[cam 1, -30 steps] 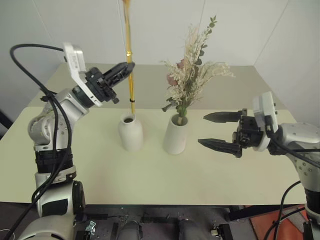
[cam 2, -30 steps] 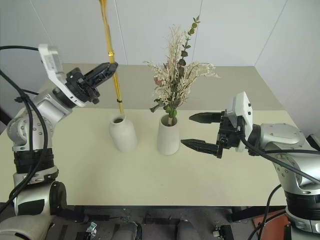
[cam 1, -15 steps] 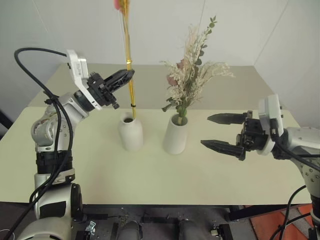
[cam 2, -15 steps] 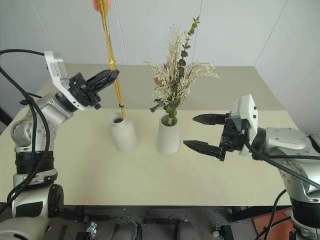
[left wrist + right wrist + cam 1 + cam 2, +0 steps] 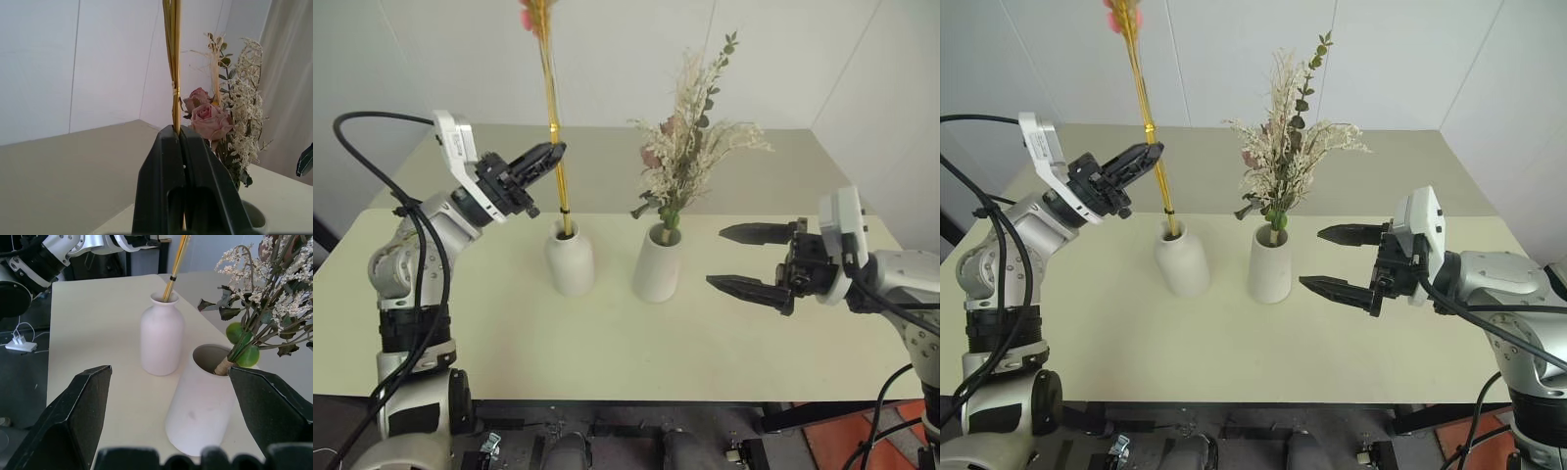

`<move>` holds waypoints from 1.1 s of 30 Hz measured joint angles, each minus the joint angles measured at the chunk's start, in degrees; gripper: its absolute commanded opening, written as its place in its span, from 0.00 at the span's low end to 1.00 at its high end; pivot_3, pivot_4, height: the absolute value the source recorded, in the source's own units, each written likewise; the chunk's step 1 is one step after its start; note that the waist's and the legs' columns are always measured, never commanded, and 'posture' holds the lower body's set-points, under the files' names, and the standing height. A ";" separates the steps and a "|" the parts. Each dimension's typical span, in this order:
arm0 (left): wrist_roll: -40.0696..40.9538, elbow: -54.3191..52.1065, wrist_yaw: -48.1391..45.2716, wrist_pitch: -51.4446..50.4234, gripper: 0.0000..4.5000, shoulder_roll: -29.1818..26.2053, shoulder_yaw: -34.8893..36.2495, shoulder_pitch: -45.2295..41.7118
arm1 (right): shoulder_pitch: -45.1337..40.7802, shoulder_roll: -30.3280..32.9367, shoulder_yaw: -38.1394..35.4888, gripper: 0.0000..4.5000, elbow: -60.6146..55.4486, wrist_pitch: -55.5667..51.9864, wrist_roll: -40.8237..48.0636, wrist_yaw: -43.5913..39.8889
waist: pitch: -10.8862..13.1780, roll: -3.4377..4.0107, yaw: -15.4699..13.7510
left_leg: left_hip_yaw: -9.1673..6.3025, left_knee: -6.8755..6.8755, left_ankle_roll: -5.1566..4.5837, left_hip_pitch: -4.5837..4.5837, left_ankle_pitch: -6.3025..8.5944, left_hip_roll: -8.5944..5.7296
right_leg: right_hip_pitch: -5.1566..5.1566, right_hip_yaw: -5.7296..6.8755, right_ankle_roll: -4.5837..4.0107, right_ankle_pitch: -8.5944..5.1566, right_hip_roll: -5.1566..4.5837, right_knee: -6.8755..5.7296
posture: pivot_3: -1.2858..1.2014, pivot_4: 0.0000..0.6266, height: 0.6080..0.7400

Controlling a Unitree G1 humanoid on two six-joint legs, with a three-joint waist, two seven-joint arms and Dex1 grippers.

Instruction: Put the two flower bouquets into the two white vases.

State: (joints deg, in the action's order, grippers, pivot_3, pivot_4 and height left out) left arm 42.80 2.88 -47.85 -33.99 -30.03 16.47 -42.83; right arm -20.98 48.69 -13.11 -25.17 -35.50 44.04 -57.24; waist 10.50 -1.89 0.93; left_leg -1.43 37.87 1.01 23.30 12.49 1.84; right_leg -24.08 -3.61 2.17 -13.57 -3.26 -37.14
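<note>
Between clamped left jaws, yellow-orange stalks (image 5: 551,108).

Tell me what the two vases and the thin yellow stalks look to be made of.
Bottle-shaped vase and wide-mouthed vase: probably matte ceramic, white with soft shading and no glare. Yellow stalks: stiff, straight and slightly glossy, tied with a dark band; dried stems or plastic, cannot tell which.

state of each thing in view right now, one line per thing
thin yellow-orange bundle: upright, lower end inside the bottle vase mouth, held
bottle vase: upright
bushy bouquet: standing in the tapered vase
tapered vase: upright
left end effector: shut on the bundle
right end effector: open, empty
</note>
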 measured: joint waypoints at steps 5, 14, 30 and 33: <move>-2.08 -1.96 -0.26 -0.27 0.28 -2.49 -2.48 3.50 | 0.20 0.00 -0.03 1.00 -0.10 0.00 0.01 0.16 | 0.00 0.00 0.15 | 0.00 0.00 0.00 0.01 0.00 0.01 | -0.02 0.00 0.00 0.00 0.01 0.00 | 0.52 0.24 1.00; 5.67 -12.52 -3.99 -8.70 0.95 -13.41 5.10 18.83 | 1.80 0.35 -1.16 1.00 -0.68 0.00 0.06 0.32 | 0.00 0.00 0.89 | 0.00 -0.02 0.00 0.01 0.00 0.06 | -0.05 -0.01 0.00 -0.01 0.01 -0.01 | 0.52 0.24 1.00; 8.55 -20.17 -22.96 -4.40 0.95 -28.20 17.61 35.95 | 1.48 3.29 -0.94 1.00 4.63 0.14 -0.89 -3.07 | 0.00 0.01 0.56 | 0.04 -0.02 0.00 -0.04 0.00 0.07 | -0.02 0.01 -0.04 -0.05 0.00 0.02 | 0.52 0.24 1.00; 8.64 -20.46 -22.96 -3.70 0.95 -28.18 17.61 36.04 | 1.48 4.23 -1.11 1.00 5.89 0.38 -1.74 -3.53 | 0.00 0.01 0.50 | 0.04 -0.02 0.00 -0.04 0.00 0.09 | -0.03 0.01 -0.04 -0.05 0.02 0.02 | 0.52 0.24 1.00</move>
State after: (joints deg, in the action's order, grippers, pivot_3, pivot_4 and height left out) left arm 51.44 -17.58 -70.81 -37.68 -58.21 34.08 -6.78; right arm -19.51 52.91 -14.22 -19.28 -35.12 42.31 -60.76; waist 10.50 -1.88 1.43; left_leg -1.39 37.84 1.01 23.26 12.50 1.93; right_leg -24.11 -3.61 2.13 -13.62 -3.23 -37.11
